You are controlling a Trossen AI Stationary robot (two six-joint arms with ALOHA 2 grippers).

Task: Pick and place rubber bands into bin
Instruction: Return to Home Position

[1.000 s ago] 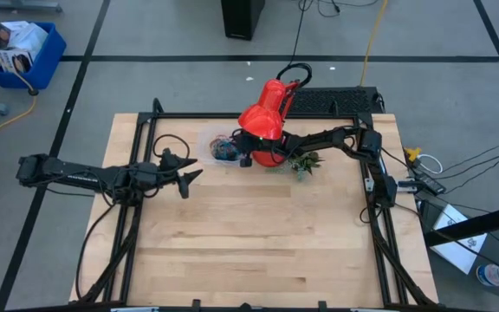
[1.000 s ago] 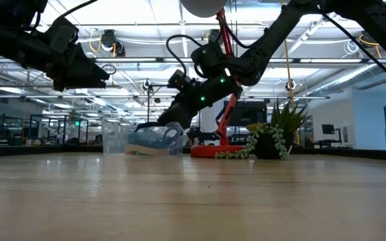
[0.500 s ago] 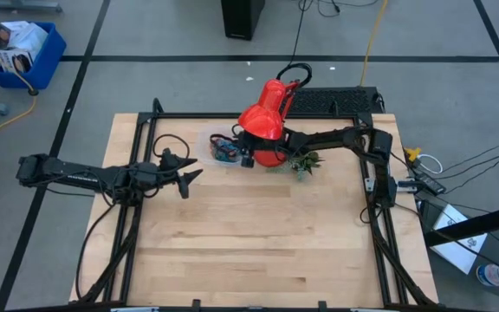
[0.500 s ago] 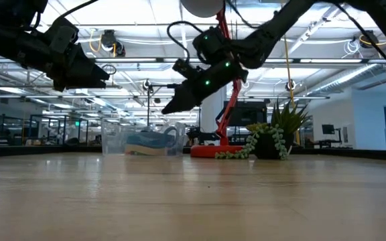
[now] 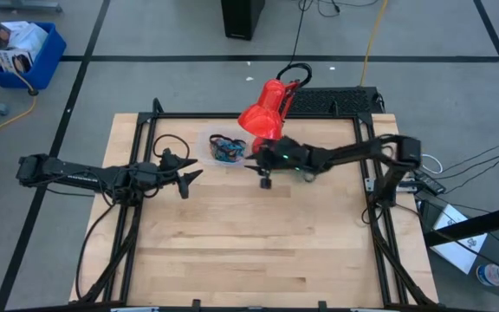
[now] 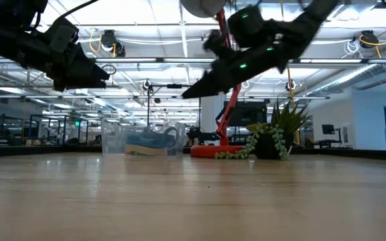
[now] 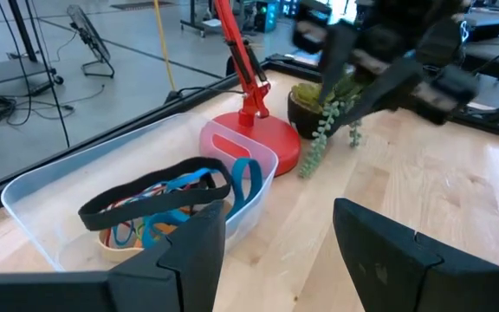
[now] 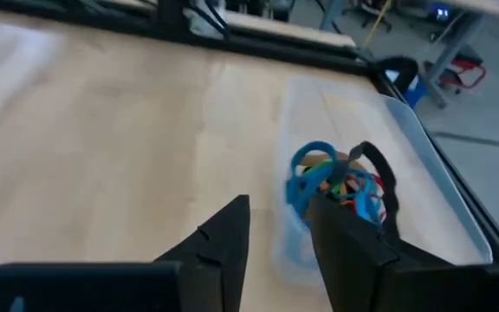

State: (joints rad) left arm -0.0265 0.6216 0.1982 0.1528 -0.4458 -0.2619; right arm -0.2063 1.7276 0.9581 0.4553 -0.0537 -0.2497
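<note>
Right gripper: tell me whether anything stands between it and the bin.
Nothing visible does. The right gripper hangs open over bare table beside the bin, which holds the rubber bands; the lamp stands off that line. The left gripper waits on the bin's other side.

The table (image 5: 258, 251) is pale wood in jointed strips, smooth with a soft sheen. Matt black metal rails (image 5: 197, 115) run along its edges. Near the far edge, the bin (image 7: 33, 217) is clear plastic, glossy and a little cloudy at its rounded rim. The rubber bands (image 7: 154, 198) inside look dull and smooth. The lamp (image 5: 260, 120) beside the bin has a glossy red finish. The left gripper (image 7: 280, 208) and right gripper (image 8: 277, 198) have fingers that look like dark, matt plastic.
</note>
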